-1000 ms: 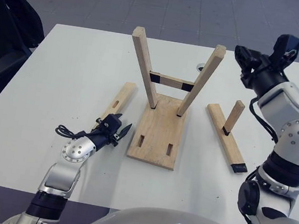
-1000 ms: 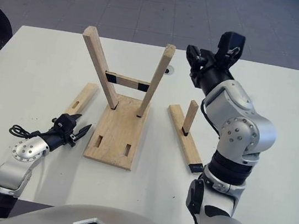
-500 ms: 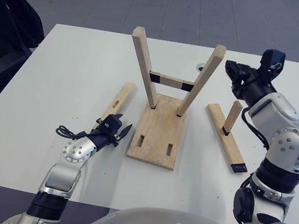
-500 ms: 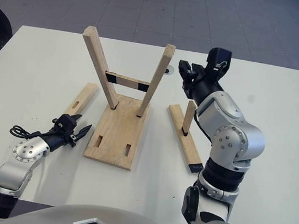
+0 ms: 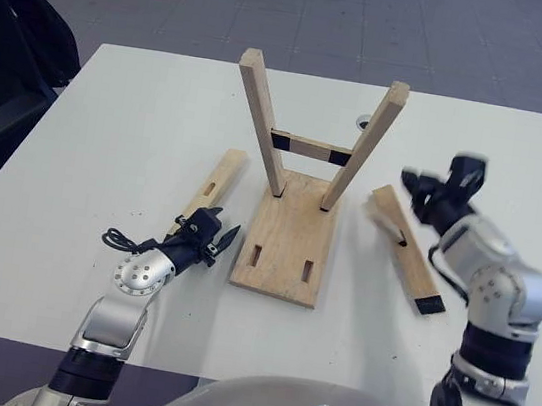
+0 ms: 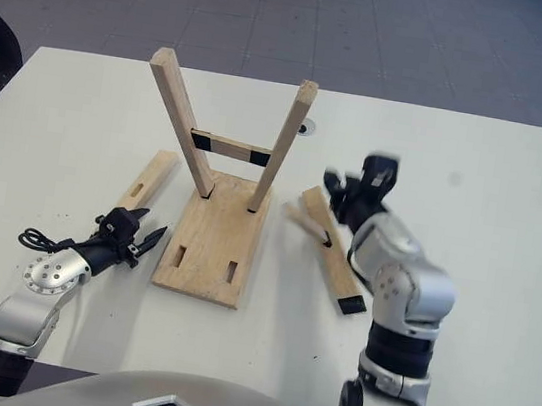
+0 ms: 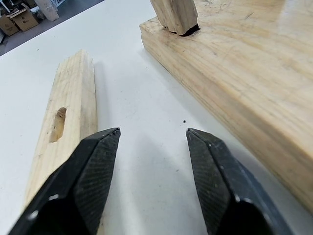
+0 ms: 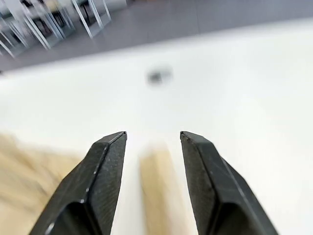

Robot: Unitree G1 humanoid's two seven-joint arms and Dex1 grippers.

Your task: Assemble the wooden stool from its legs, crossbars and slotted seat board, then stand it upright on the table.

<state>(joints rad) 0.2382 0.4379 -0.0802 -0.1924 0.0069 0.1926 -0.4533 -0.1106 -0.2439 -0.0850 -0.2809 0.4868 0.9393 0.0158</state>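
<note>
1. Change: the right end effector point(image 8: 153, 137) has dropped from beside the top of the standing frame to low over the far end of the right loose leg point(image 5: 413, 273). Its fingers are apart with a blurred strip of wood between them, not clamped.
2. The short crossbar point(image 6: 299, 216) plugged into that leg stood upright a second ago. It now leans toward the seat board point(image 5: 286, 241), and the leg looks slightly turned (motion blur, so contact is uncertain).
3. The left end effector point(image 7: 152, 134) is unchanged: fingers apart, holding nothing, low on the worktop point(image 5: 141, 124) between the left loose leg point(image 5: 215, 183) and the board's edge.
4. Meaning, as I judge it: a grasp on the right sub-assembly is starting. The second leg pair is not yet built.
5. Counts:
   - Seat board: 1, flat mid-worktop.
   - Legs: 4. Two stand in the board, the left standing leg point(image 5: 262, 126) and the right standing leg point(image 5: 365, 146), and two lie loose.
   - Crossbars: 2, the joining crossbar point(image 5: 309, 149) and the short one.
   - Empty slots: 2, the left slot point(image 5: 255, 255) and the right slot point(image 5: 308, 269).
</note>
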